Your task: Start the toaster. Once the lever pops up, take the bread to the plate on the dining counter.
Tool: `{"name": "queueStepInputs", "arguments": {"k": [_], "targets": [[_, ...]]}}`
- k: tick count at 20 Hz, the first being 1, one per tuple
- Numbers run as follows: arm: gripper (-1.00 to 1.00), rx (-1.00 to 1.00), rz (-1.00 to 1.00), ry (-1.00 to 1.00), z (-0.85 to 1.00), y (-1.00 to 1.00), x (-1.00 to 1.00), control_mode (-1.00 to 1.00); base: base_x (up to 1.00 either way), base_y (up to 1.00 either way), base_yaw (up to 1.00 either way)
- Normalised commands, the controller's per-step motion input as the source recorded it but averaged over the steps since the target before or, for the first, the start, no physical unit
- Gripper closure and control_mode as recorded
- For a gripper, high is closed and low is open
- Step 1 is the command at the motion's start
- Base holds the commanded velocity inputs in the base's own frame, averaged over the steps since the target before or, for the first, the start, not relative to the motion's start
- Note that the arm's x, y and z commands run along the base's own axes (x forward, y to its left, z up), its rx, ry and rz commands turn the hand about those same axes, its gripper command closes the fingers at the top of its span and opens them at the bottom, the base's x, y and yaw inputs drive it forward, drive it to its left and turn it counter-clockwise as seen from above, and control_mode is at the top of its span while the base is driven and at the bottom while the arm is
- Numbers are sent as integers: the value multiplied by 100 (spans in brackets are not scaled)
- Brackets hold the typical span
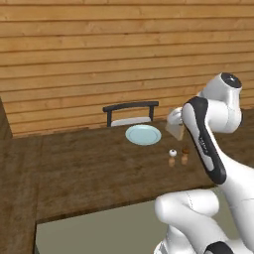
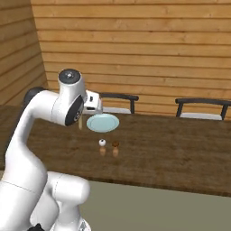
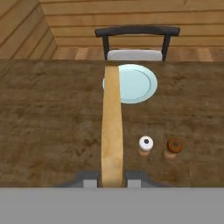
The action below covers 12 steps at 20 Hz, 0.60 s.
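The bread (image 3: 112,131) is hanging edge-on between the jaws of the gripper (image 3: 112,180), which are standing nearly closed and pinching the slice at its near end. In the hand view it is showing as a long tan strip reaching toward the plate (image 3: 136,83), its far end overlapping the plate's left rim. From the left base view the slice (image 1: 174,130) is being held above the dining counter (image 1: 89,168), just right of the plate (image 1: 143,134) and clear of the wood. The pale-blue plate is lying flat near the counter's far edge, in front of a dark chair (image 3: 136,41). Nearer the robot, a white-topped shaker (image 3: 145,146) and a brown-topped shaker (image 3: 173,148) are standing side by side, well apart from the plate.
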Motion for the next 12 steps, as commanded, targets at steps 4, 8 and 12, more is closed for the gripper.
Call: {"name": "queueStepInputs", "arguments": {"k": [4, 8, 12], "targets": [[100, -2, 13, 18, -9, 7, 100, -100, 0, 0, 0], [100, -2, 15, 17, -18, 6, 100, -100, 0, 0, 0], [100, -2, 6, 11, -39, 0, 67, -100, 0, 0, 0]]}}
